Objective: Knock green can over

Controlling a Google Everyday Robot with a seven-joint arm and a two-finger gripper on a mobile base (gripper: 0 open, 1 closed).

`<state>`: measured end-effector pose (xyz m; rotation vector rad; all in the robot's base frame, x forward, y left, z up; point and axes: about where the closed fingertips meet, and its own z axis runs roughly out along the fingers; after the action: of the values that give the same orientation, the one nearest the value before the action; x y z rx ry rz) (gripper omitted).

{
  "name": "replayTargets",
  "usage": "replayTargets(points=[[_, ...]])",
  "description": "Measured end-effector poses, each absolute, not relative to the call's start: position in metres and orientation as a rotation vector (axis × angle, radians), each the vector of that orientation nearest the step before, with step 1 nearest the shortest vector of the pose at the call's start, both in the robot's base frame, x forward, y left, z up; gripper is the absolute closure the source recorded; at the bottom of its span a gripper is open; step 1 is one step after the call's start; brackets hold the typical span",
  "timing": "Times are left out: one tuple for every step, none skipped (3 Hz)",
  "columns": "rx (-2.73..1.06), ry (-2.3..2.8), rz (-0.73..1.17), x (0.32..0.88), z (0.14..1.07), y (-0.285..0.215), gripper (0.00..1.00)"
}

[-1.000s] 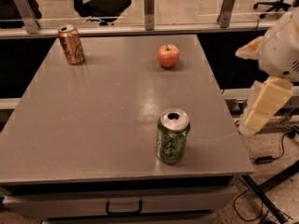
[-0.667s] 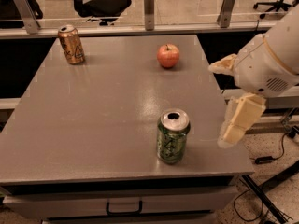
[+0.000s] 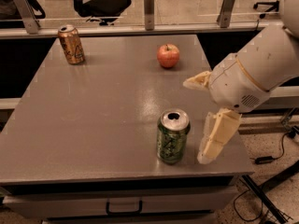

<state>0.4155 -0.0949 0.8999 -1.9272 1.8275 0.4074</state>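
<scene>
The green can (image 3: 172,136) stands upright near the front edge of the grey table (image 3: 93,120), with its silver top showing. My gripper (image 3: 195,122) is just to the right of the can, at about the can's height. Its fingers are spread wide. One pale finger (image 3: 216,136) hangs down close beside the can without touching it. The other finger (image 3: 197,81) points left above the table behind the can. Nothing is held.
An orange-gold can (image 3: 71,45) stands at the back left corner. A red apple (image 3: 168,55) lies at the back centre-right. The table's right edge runs under my arm. A railing with posts (image 3: 148,3) runs behind the table, and cables lie on the floor at right.
My arm has swung in from the right over the table's edge, and the gripper has come leftwards close to the green can. The can, the apple and the orange-gold can have not moved.
</scene>
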Motion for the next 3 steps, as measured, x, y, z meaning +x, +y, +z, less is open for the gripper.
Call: replayTargets(points=[[-1.966, 1.777, 0.486, 0.406, 0.891, -0.074, 0.00], [-1.990, 1.726, 0.549, 0.399, 0.888, -0.055, 0.00], [-1.992, 1.682, 0.614, 0.397, 0.889, -0.042, 0.19]])
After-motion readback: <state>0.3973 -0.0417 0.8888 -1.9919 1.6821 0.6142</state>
